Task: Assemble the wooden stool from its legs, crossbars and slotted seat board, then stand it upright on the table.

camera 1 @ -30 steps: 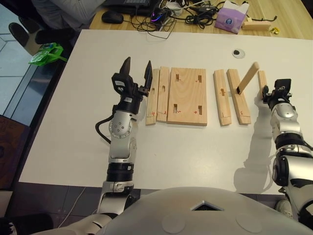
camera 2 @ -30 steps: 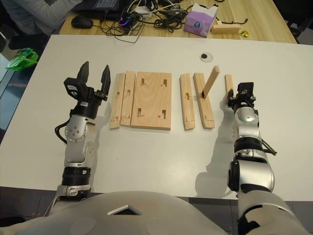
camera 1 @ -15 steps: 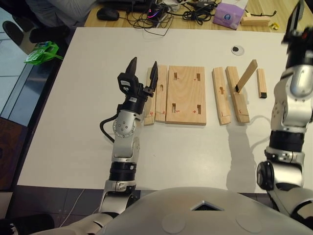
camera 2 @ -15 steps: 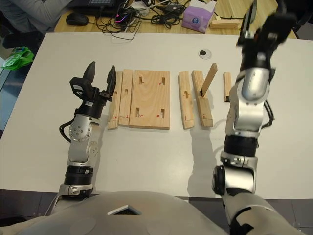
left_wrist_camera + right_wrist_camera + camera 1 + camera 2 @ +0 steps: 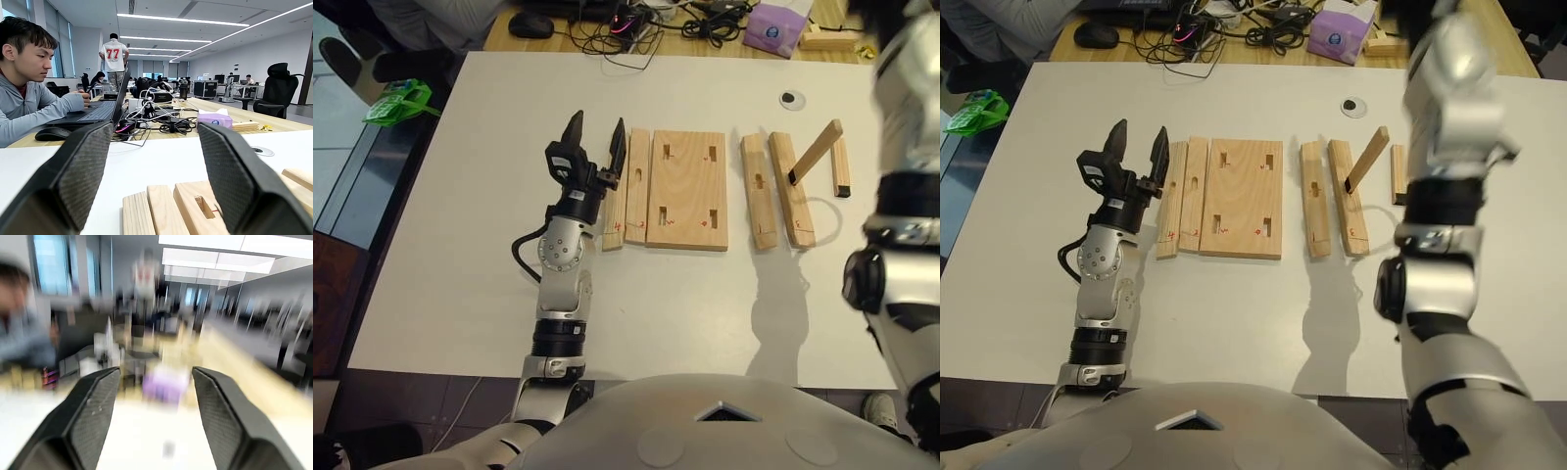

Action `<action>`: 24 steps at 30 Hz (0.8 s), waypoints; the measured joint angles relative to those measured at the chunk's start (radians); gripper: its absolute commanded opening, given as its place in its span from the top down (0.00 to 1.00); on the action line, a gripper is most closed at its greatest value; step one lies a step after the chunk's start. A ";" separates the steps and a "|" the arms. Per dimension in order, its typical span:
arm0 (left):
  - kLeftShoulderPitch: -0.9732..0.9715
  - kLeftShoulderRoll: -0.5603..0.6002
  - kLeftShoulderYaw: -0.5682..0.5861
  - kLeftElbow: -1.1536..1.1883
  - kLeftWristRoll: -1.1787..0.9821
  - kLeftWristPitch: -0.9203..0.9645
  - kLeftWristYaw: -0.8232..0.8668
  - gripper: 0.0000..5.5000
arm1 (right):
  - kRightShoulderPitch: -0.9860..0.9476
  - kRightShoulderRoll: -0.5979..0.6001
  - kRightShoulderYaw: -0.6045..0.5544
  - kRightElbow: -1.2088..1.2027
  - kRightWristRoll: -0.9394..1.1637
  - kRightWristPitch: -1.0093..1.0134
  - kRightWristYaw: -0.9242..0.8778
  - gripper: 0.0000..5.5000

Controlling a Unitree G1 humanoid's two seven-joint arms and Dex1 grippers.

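Observation:
The slotted seat board lies flat mid-table. Two legs lie side by side on its left, and two more legs on its right. One crossbar stands tilted in the slot of the rightmost leg. A second crossbar lies loose beside it. My left gripper is open just left of the left pair of legs, nothing between its fingers. My right arm is raised high over the right side. In the right wrist view my right gripper is open and holds nothing.
A white round grommet with a black spot sits behind the right legs. On the desk behind are a purple tissue box, cables, a mouse and a wooden piece. A green bag lies off the table's left edge.
My right arm has lifted from the table beside the loose crossbar to high above the right side. The left gripper has edged a little closer to the left legs.

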 measured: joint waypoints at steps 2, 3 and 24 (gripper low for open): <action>0.002 -0.005 -0.006 -0.003 0.000 -0.001 0.003 0.42 | -0.003 -0.018 0.006 0.082 -0.019 -0.059 0.013 0.50; 0.003 -0.007 -0.010 -0.003 0.000 -0.001 0.004 0.42 | -0.003 -0.026 0.006 0.119 -0.031 -0.096 0.013 0.50; -0.022 -0.002 -0.006 0.002 -0.001 0.001 0.006 0.42 | 0.321 0.092 0.048 -0.581 0.095 -0.280 0.148 0.50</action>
